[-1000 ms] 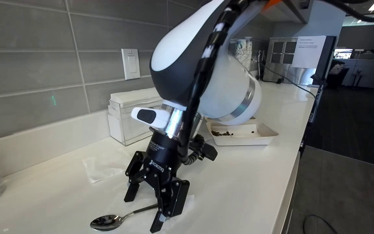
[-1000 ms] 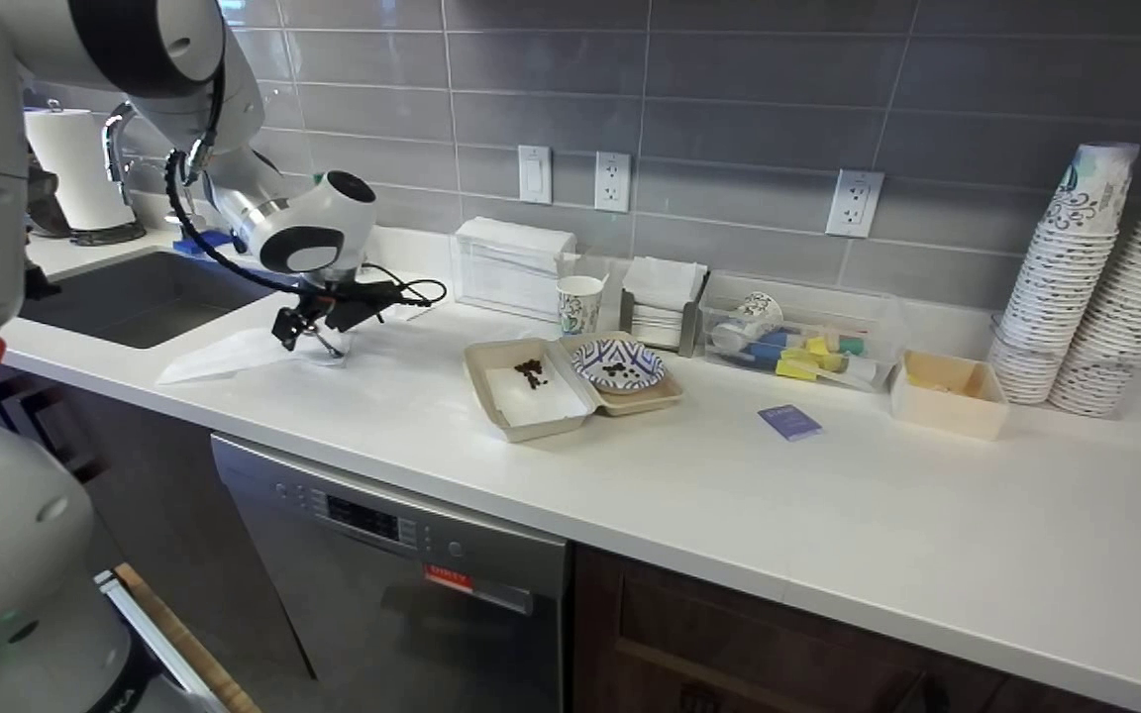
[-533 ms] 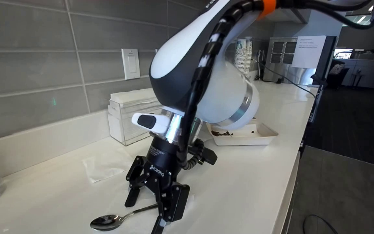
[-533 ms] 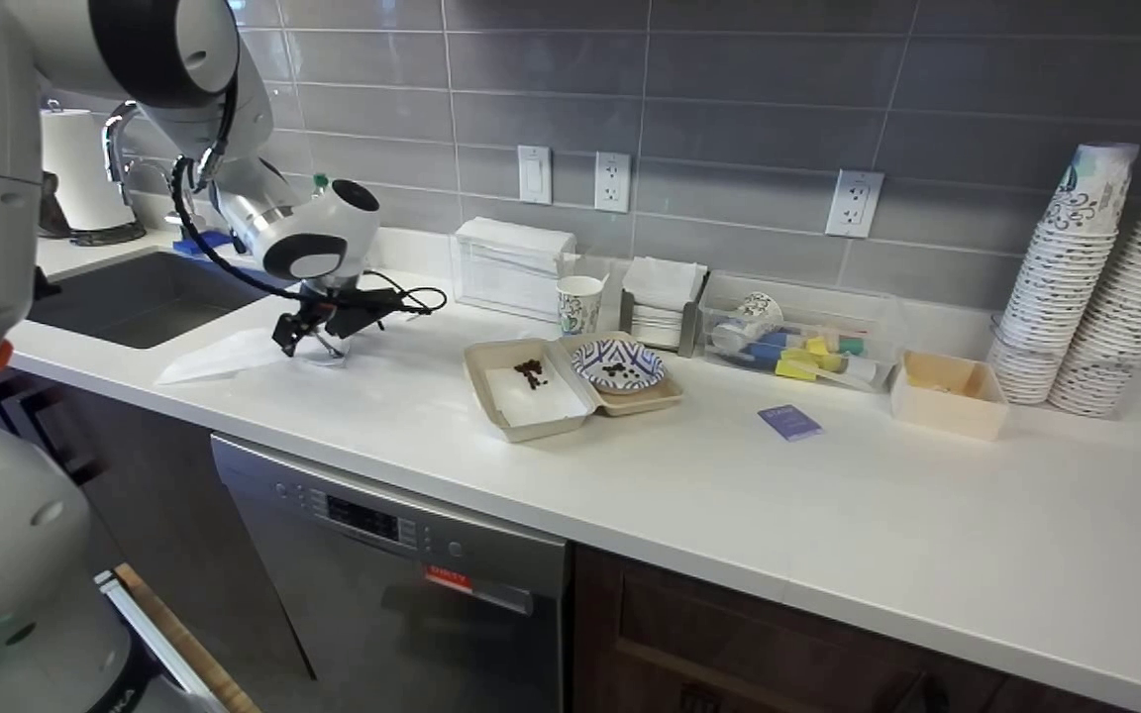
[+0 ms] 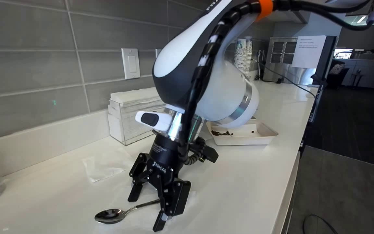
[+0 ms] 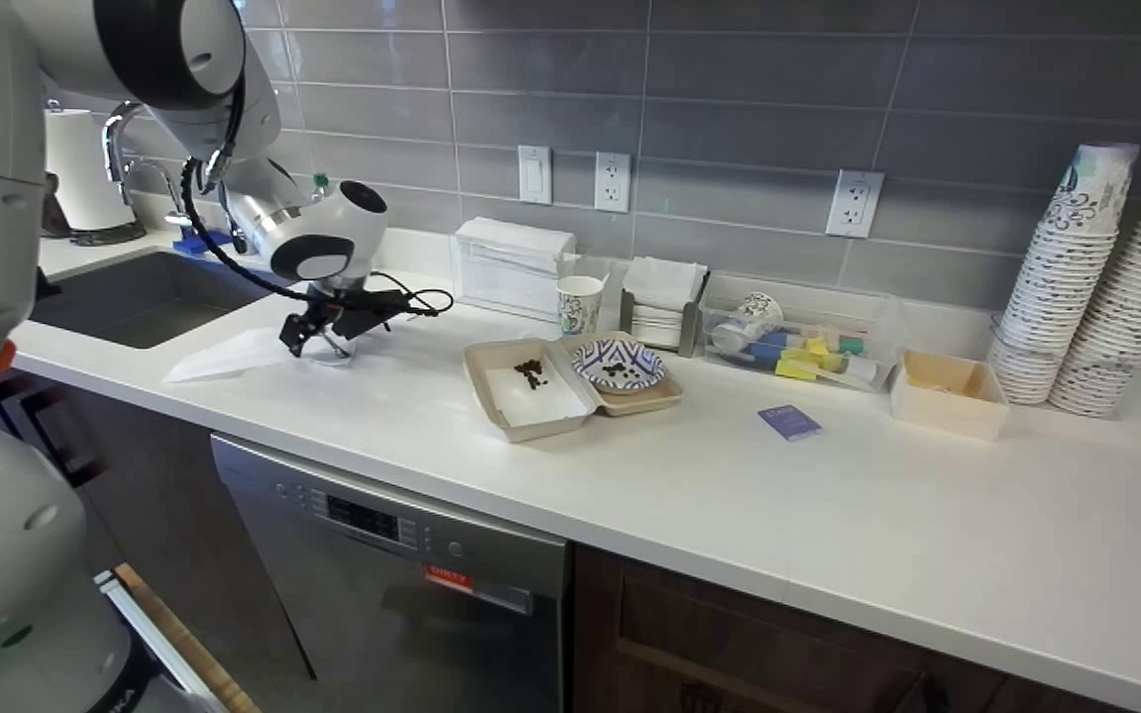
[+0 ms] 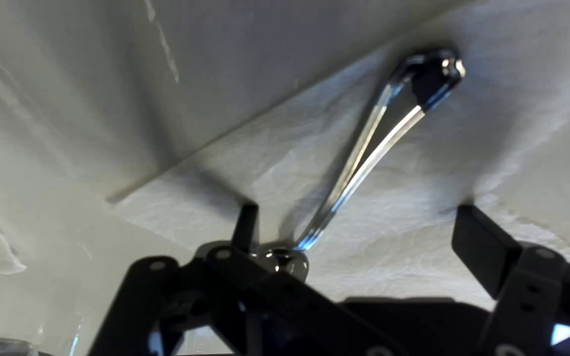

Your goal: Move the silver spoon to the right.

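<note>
The silver teaspoon (image 5: 120, 214) lies on the countertop (image 5: 239, 172), its handle (image 7: 344, 192) over a thin white paper napkin (image 7: 403, 198). The gripper (image 7: 358, 212) hangs over it with jaws wide apart, one on each side of the handle in the wrist view, and holds nothing; whether it touches the spoon, we cannot tell. We judge the spoon light, stiff and hard to break, but its polished metal is probably slippery and may turn in the grip. We would take it at the middle of the handle, low but carefully, because the soft napkin could be pinched too. Beyond, a clear napkin box (image 5: 138, 126) is filled with white napkins (image 6: 516, 235). Farther, an open takeout box (image 6: 541, 430) has dark pieces (image 6: 531, 373), maybe coffee beans, in one half; the other half carries a blue-patterned paper bowl (image 6: 590, 366) with more of them. Then come a clear plastic bin (image 6: 876, 315) with a tilted paper cup (image 6: 761, 309) and colourful articles (image 6: 800, 368) we cannot name, and a pale square tub (image 6: 947, 414) with something yellowish inside.
</note>
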